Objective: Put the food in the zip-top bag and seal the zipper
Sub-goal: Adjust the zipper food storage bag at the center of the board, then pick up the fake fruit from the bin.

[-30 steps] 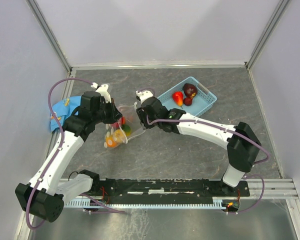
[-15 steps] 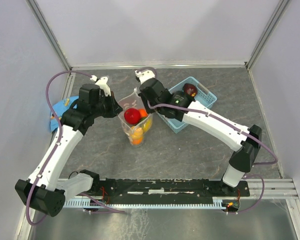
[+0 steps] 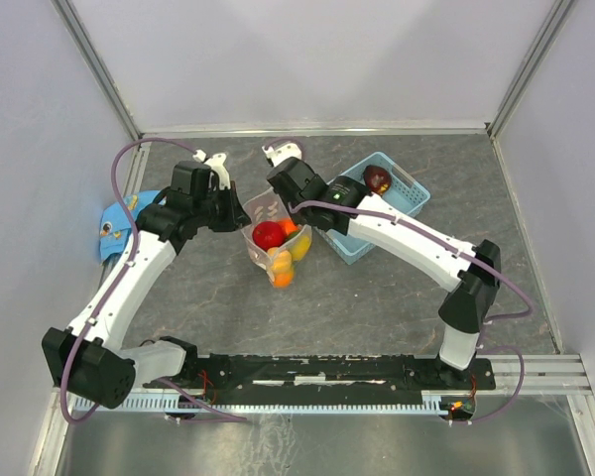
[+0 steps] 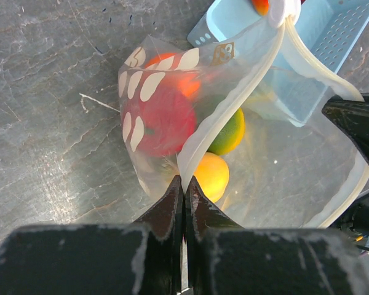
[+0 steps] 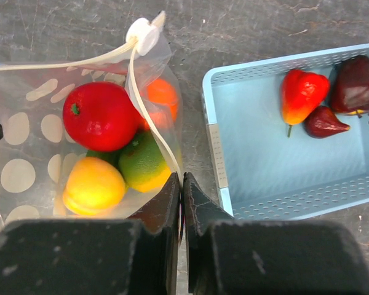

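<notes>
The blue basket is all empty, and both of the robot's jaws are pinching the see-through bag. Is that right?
Not quite. The blue basket is not empty. The right wrist view shows three foods in it: a red pepper and two dark maroon pieces. The rest is right: both pairs of jaws are pinching the edge of the zip-top bag.

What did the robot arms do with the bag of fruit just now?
The left arm held the zip-top bag while the right arm gripped it and lifted its edge, beside the blue basket. The left gripper and right gripper are now shut on its mouth edge. The basket and the food left in it did not move.
</notes>
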Robot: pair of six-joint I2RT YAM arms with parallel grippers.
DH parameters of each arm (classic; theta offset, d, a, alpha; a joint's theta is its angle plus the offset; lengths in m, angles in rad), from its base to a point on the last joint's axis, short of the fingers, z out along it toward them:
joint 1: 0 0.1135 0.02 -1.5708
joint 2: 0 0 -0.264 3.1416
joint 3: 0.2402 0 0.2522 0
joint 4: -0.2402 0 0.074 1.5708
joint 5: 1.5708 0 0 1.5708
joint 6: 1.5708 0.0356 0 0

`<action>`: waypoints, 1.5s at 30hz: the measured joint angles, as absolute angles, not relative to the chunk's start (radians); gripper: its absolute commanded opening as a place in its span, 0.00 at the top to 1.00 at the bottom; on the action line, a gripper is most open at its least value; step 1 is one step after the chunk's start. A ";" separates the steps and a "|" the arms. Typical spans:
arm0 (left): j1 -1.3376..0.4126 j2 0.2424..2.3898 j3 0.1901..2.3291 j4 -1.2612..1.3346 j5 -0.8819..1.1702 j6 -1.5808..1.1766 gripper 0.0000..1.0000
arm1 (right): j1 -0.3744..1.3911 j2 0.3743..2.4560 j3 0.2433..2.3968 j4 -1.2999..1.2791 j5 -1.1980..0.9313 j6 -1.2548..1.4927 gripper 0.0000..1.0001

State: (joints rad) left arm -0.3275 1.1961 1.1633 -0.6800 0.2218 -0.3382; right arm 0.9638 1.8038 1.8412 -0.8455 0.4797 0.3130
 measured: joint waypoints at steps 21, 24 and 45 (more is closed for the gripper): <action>-0.327 1.135 1.118 -0.677 0.212 -0.336 0.97 | 0.924 1.556 1.699 -0.742 0.275 0.200 0.34; -0.327 1.134 1.113 -0.673 0.212 -0.336 0.97 | 0.878 1.511 1.662 -0.732 0.270 0.187 0.31; -0.321 1.116 1.100 -0.670 0.175 -0.336 0.97 | 0.519 1.759 1.452 -0.465 0.184 0.144 0.08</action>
State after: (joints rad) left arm -0.3206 1.1160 1.0996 -0.6704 0.1749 -0.3355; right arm 0.5190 1.7592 1.4525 -0.4652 0.1841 0.1440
